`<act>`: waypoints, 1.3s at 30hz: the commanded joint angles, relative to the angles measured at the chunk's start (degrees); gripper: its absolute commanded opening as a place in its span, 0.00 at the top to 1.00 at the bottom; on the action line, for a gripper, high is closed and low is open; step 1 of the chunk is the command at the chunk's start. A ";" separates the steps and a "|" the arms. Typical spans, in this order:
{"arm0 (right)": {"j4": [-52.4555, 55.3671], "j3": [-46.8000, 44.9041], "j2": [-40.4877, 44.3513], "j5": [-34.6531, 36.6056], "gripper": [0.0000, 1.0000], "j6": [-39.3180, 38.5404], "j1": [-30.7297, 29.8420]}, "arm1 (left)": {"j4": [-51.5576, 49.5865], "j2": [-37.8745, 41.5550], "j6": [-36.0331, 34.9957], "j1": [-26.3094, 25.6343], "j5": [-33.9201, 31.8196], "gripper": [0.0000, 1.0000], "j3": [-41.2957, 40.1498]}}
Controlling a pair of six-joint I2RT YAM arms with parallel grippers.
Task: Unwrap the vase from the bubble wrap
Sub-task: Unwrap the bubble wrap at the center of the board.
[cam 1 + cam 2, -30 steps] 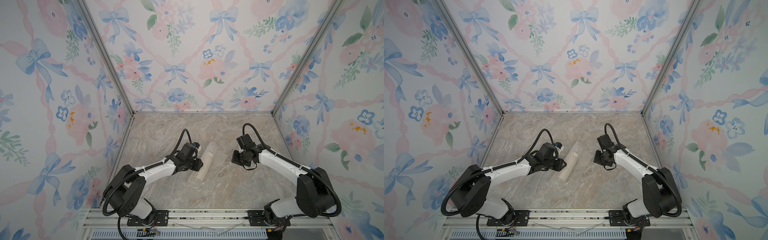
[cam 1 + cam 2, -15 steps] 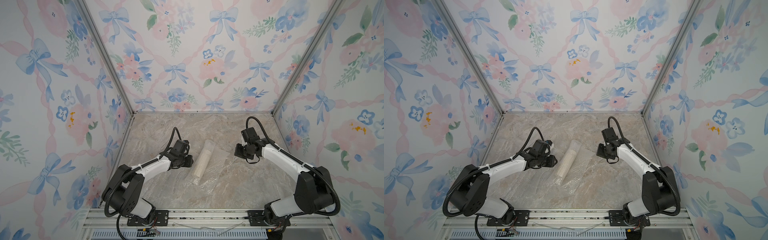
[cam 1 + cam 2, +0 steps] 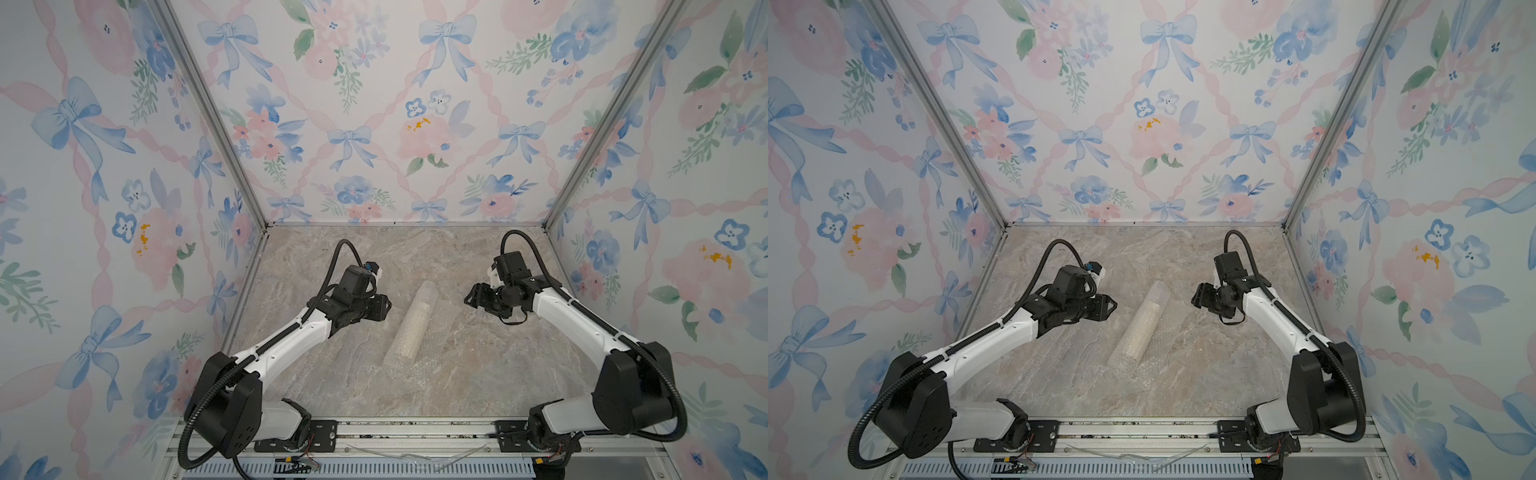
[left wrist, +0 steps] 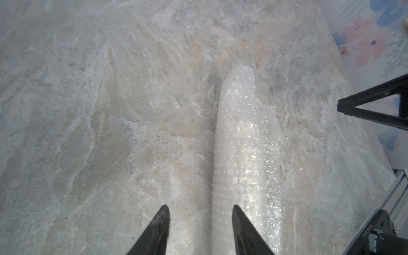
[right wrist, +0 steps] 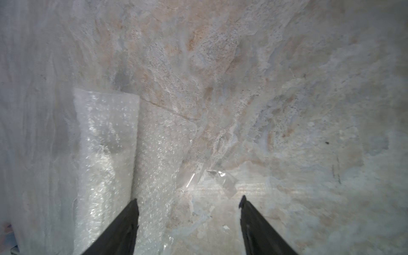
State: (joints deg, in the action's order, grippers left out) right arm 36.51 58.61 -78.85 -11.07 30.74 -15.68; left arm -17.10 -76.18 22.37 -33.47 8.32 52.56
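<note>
Marble-look tabletop (image 3: 345, 386), floral bow-print walls (image 3: 374, 124); bubble wrap (image 3: 411, 328) roll lying mid-surface; left tool (image 4: 199, 207) parted, right tool (image 5: 189, 198) wide, both empty.

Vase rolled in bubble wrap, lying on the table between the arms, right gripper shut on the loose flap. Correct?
No: the right gripper is open and holds nothing, as the right wrist view shows. The vase does lie rolled in bubble wrap between the arms.

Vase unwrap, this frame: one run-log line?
vase: lying on table, rolled in bubble wrap | left gripper: open, empty | right gripper: open, empty | step: unwrap not done
</note>
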 commanded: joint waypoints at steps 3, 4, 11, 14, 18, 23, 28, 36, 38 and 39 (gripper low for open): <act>0.36 -5.79 5.75 -3.53 0.32 6.85 -6.31 | -5.41 -1.53 -5.86 -8.18 -4.77 0.50 4.25; -0.37 -6.96 5.43 -3.37 0.32 8.64 -8.52 | -5.89 -2.35 -6.08 -9.73 -5.46 0.50 4.89; -13.48 -12.98 -2.51 -2.39 0.36 19.75 -18.93 | -5.98 -6.95 -6.96 -12.93 -3.87 0.52 6.91; -14.90 -12.08 -6.13 -1.67 0.40 21.26 -20.71 | -6.01 -8.05 -7.43 -13.20 -2.64 0.52 7.41; -14.09 -10.97 -9.73 -0.27 0.46 21.95 -21.80 | -6.01 -9.24 -7.93 -13.76 -1.56 0.52 8.18; -15.69 -10.64 -12.57 0.20 0.57 22.08 -21.84 | -6.00 -10.42 -8.24 -14.43 -1.01 0.52 9.28; -15.74 -9.00 -13.64 1.15 1.00 21.66 -21.81 | -6.01 -11.87 -8.95 -14.50 -0.93 0.52 10.32; -10.97 -7.02 -8.95 4.54 1.00 18.42 -21.26 | -6.01 -15.34 -10.04 -13.80 -1.31 0.51 11.58; -9.64 -6.68 -7.51 4.81 1.00 17.28 -20.58 | -6.00 -16.59 -10.32 -13.30 -0.84 0.51 11.93; -9.02 -6.56 -6.94 4.94 1.00 16.72 -20.17 | -5.96 -17.03 -10.33 -13.22 -0.85 0.51 12.18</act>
State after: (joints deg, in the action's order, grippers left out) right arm 23.73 50.22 -88.40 -8.47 49.95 -36.60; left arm -22.44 -91.70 13.45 -47.40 6.83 63.37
